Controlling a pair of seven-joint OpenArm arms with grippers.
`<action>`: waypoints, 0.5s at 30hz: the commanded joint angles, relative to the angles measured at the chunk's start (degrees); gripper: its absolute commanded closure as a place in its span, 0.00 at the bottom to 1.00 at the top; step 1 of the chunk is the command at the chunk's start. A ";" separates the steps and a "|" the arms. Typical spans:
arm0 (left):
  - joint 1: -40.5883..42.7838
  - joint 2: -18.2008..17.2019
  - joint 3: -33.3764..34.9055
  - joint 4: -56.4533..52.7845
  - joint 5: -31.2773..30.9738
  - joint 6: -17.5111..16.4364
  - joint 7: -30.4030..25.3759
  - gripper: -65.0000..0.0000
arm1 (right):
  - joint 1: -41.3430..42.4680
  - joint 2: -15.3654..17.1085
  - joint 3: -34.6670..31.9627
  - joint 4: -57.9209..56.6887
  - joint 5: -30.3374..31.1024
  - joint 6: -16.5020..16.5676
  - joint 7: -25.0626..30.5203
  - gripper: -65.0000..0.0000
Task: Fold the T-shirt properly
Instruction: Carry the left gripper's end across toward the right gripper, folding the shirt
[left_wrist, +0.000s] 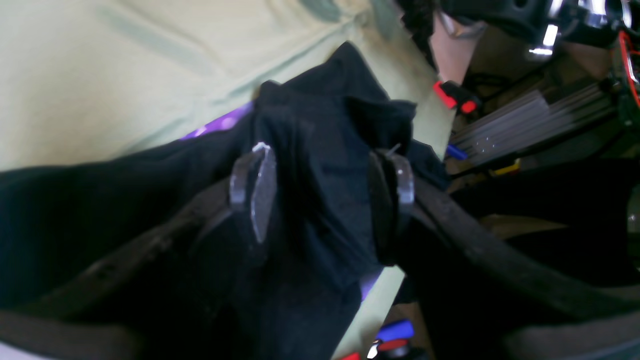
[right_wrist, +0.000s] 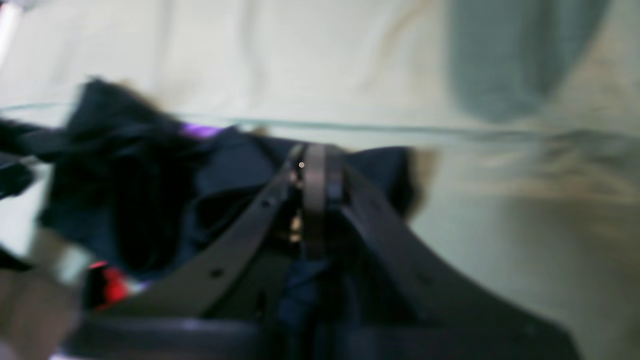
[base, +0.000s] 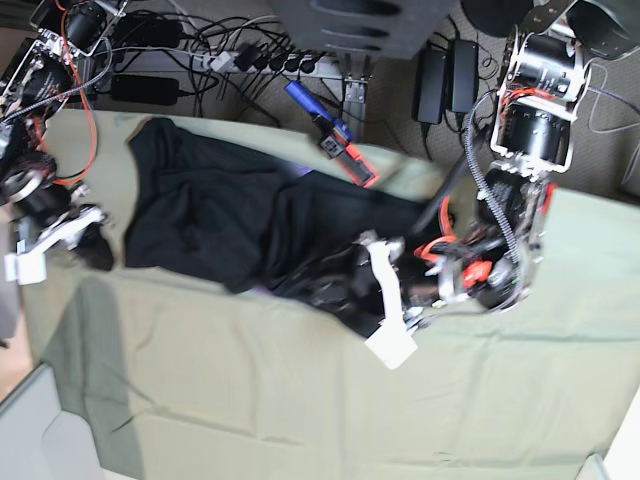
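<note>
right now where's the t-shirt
In the base view the T-shirt lies bunched across the far half of the green table cloth, spanning from the right end effector to the left end effector.

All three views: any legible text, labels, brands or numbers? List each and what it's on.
No readable text in any view.
T-shirt: only a purple sliver of print shows, no lettering.
White tags on the left claw arm: blank or too small to read.
Blue-and-red tool beyond the green cloth: too small to tell any marking.
</note>
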 joint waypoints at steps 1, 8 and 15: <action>-1.07 -0.42 -0.17 1.03 -1.42 -0.65 -0.96 0.49 | 0.17 0.74 0.33 0.85 2.91 6.16 0.57 1.00; -0.48 -4.57 -0.17 1.03 -1.46 -0.65 -0.85 0.49 | -0.11 -0.96 -6.21 0.55 6.12 8.24 -0.61 1.00; -0.46 -6.19 -0.33 1.03 -1.40 -0.65 -1.07 0.49 | 0.35 -0.92 -16.13 -7.72 -6.73 8.17 8.52 1.00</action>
